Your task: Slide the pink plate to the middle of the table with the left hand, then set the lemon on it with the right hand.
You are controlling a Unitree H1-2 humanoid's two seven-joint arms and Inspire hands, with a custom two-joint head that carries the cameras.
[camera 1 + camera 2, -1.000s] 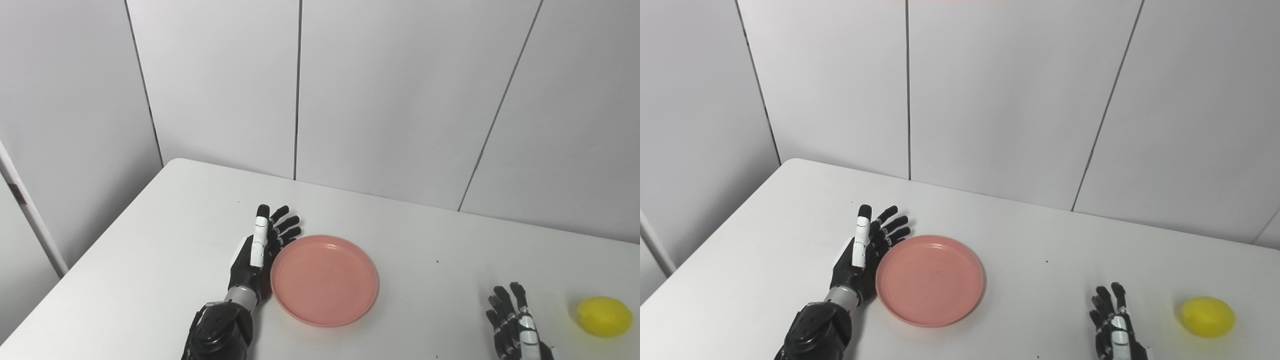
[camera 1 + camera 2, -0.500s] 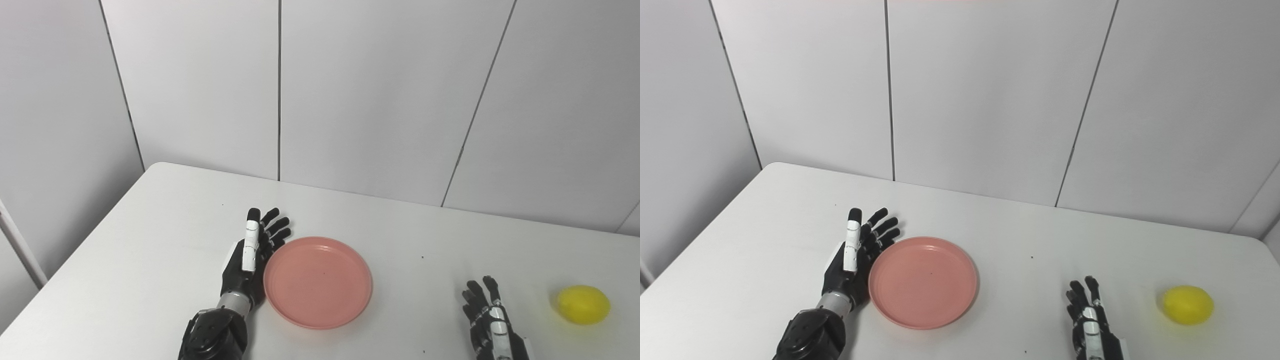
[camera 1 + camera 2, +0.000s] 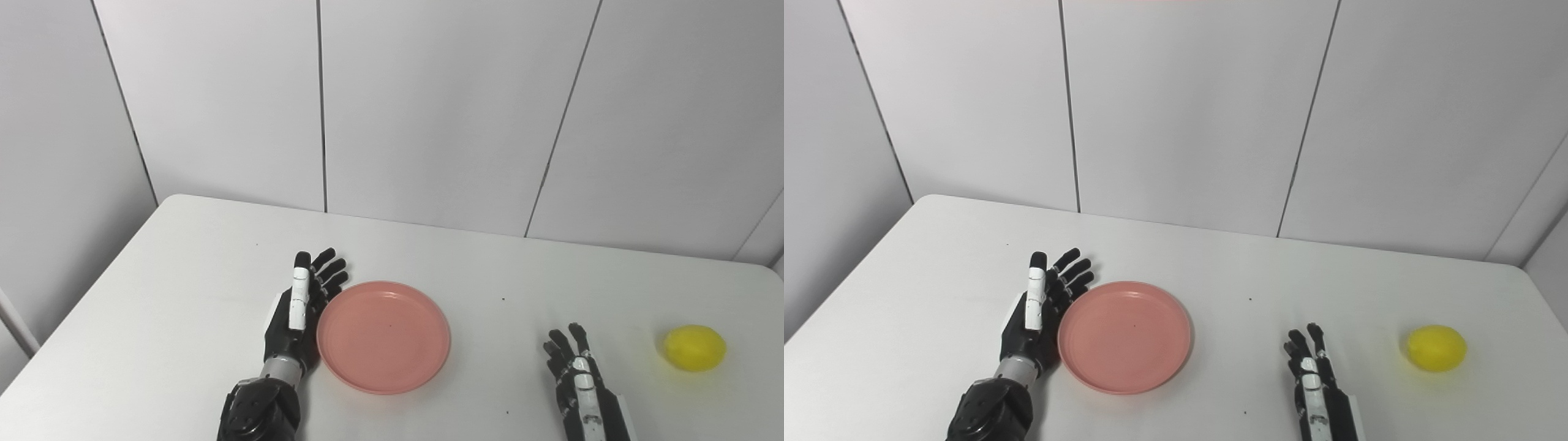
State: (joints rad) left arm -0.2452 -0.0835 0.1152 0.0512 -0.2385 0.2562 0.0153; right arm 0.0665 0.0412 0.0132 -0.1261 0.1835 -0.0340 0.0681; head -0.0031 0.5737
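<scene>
Pink plate [image 3: 384, 335] lies flat on the white table [image 3: 184, 257], a little left of the table's middle. At the left edge of the plate stands the left hand [image 3: 298, 310] on its side, fingers straight and apart, holding nothing, its palm against the plate's rim. Right of the plate, apart from it, the right hand [image 3: 576, 381] rests with fingers spread and empty. Further right of the plate lies the lemon [image 3: 694, 348], not touched by the right hand.

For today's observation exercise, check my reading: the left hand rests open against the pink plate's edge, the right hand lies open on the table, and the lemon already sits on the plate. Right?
One error: the lemon lies on the table, right of the right hand, not on the pink plate. Both eye views show it. The left hand detail stands.
</scene>
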